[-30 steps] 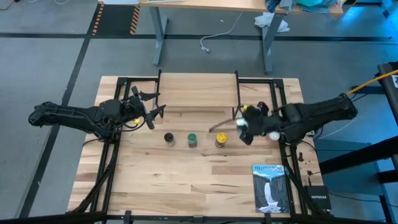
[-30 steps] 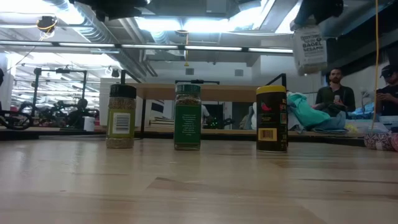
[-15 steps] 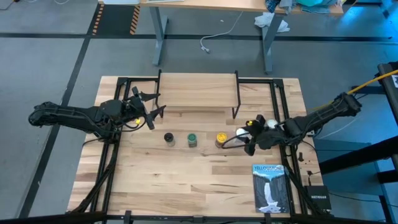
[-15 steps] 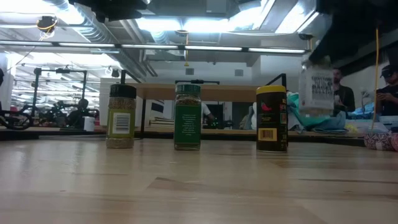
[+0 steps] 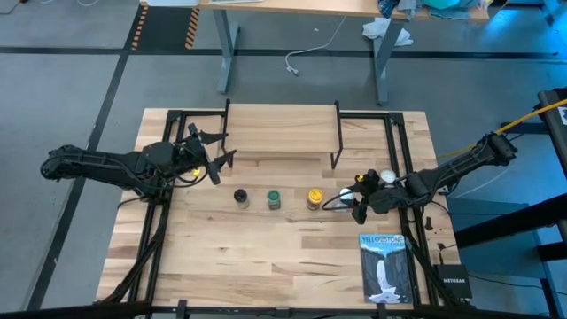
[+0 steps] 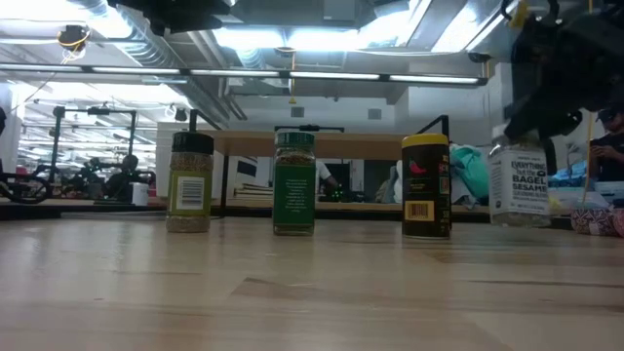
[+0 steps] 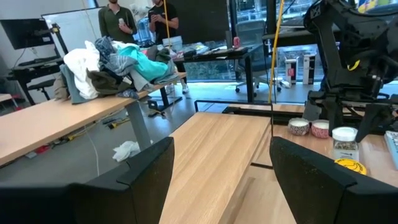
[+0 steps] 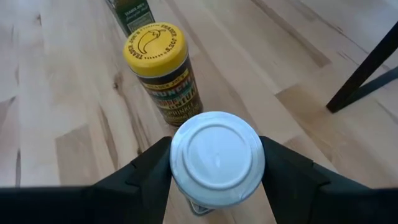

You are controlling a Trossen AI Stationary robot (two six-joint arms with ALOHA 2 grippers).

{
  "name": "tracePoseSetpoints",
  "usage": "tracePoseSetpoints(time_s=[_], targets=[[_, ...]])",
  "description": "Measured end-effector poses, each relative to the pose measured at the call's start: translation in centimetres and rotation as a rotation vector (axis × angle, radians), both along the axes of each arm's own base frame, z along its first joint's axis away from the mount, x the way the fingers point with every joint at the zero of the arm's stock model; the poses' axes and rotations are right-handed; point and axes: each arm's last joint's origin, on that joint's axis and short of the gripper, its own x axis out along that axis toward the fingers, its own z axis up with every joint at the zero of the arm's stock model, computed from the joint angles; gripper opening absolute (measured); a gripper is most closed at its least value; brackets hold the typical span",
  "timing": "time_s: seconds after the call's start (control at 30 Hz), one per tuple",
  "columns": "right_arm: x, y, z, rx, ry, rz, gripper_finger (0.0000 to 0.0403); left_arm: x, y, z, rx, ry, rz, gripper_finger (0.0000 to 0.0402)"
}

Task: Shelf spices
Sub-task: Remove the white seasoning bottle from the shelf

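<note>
At right of center in the high view, the right gripper (image 5: 353,200) is clamped on the white-lidded jar (image 6: 519,183), upright beside the yellow-lidded jar (image 5: 314,197), green jar (image 5: 274,198) and dark-lidded jar (image 5: 240,196). Farther up, the shelf (image 5: 282,130). At left, the left gripper (image 5: 220,148) hangs apart.

Robotics lab / open-plan workshop, not a home. Evidence: butcher-block surface (image 5: 266,257) on black metal frame, grey concrete floor w/ hazard-stripe tape (image 5: 137,27). Exposed ducts + strip lights (image 6: 292,39) overhead. 2nd bench (image 7: 56,118) behind, piled w/ clothes/rags (image 7: 112,62), loose cable on floor (image 5: 297,62). Monitor on stand (image 7: 25,31), more rigs and desks in bkgd, glass partitions. People standing around (image 7: 124,15) at far side. Yellow cable (image 5: 532,115) running to right arm.
</note>
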Motion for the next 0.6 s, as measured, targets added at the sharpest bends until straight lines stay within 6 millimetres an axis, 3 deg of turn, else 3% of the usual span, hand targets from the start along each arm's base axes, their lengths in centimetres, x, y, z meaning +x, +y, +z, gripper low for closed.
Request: tracePoseSetpoints(time_s=[0.6], targets=[[-0.43, -0.13, -0.52, 0.018, 0.066, -0.019, 0.0218, -0.01, 0.13, -0.01, -0.002, 0.000, 0.008, 0.0257]])
